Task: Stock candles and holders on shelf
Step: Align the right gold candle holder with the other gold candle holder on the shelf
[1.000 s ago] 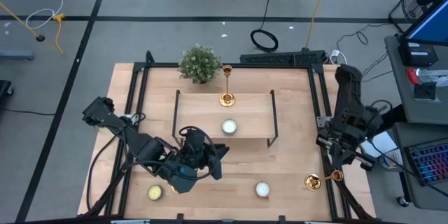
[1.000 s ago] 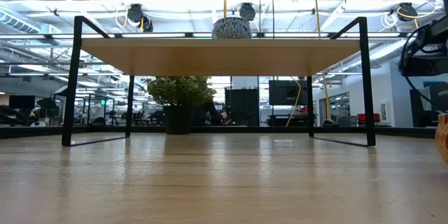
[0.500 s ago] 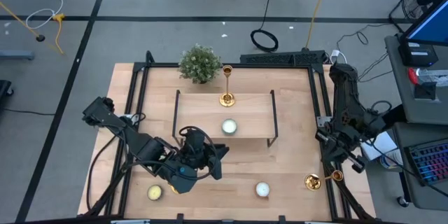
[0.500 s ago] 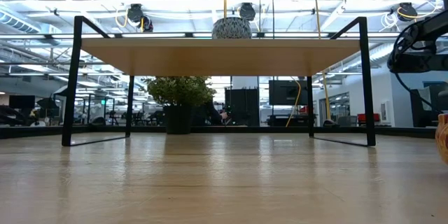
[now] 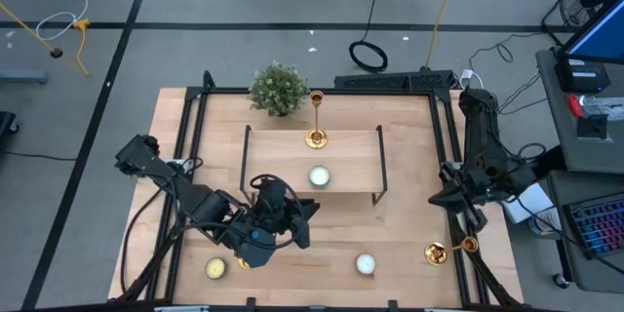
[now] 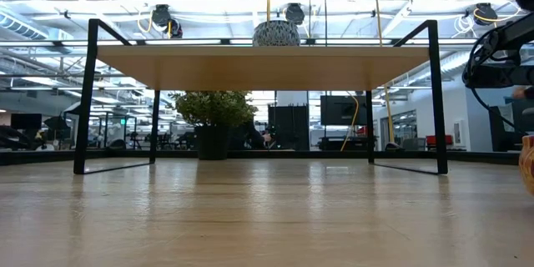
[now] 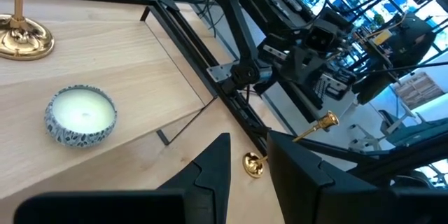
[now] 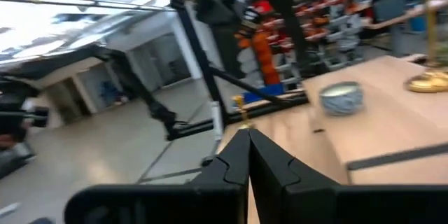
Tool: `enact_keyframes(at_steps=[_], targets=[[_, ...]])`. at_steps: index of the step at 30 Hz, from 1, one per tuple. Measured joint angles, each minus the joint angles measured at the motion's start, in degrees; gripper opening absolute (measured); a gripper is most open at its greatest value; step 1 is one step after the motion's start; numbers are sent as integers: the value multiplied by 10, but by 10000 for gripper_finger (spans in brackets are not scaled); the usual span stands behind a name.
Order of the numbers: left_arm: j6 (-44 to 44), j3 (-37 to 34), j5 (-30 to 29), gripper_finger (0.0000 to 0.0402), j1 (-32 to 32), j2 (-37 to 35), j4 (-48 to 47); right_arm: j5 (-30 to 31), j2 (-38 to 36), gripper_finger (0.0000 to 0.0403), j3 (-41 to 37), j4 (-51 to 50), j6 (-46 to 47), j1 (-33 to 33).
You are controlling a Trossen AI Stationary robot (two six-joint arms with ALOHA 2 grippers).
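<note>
1. Over the last second the right arm has swung at the table's right edge: the right gripper [image 5: 441,198] now points inward toward the table's middle, where before it hung higher and nearer the front-right candlestick. The left arm has not moved.

2. The right gripper's fingers are pressed together and carry nothing. The left gripper [image 5: 304,216] sits in front of the shelf [image 5: 356,157], its fingers a little apart with nothing between them.

3. On the shelf stand one upright holder [image 5: 315,137] at the back edge and one patterned candle [image 5: 318,176] near the front edge.

4. Still on the tabletop: a yellowish candle [image 5: 215,268] at front left, a white candle [image 5: 366,264] at front centre, and a gold holder standing upright at front right.

5. The relation that matters is between the right gripper and the front-right holder. The holder stands just in front of that gripper, toward the table's near edge, with its cup above its base.

6. The right arm is plainly the nearer one for it; the left gripper is nearer to the two loose candles, the yellowish one especially.

7. A third holder is partly hidden under the left arm in the high view.
</note>
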Motion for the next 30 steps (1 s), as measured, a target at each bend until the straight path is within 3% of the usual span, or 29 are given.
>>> enact_keyframes(at_steps=[4,17,20,24,30], targets=[[0,0,2,97,-1,0,0,41,0,0,0,-4,42,-5],[-2,0,28,97,3,17,1,50,-14,0,0,1,101,-7],[-6,0,40,97,7,22,6,15,-30,0,0,1,66,-7],[-7,0,42,97,7,24,4,-75,-70,0,0,-12,30,-8],[-7,0,31,97,7,23,5,-157,-119,0,0,-135,69,-8]])
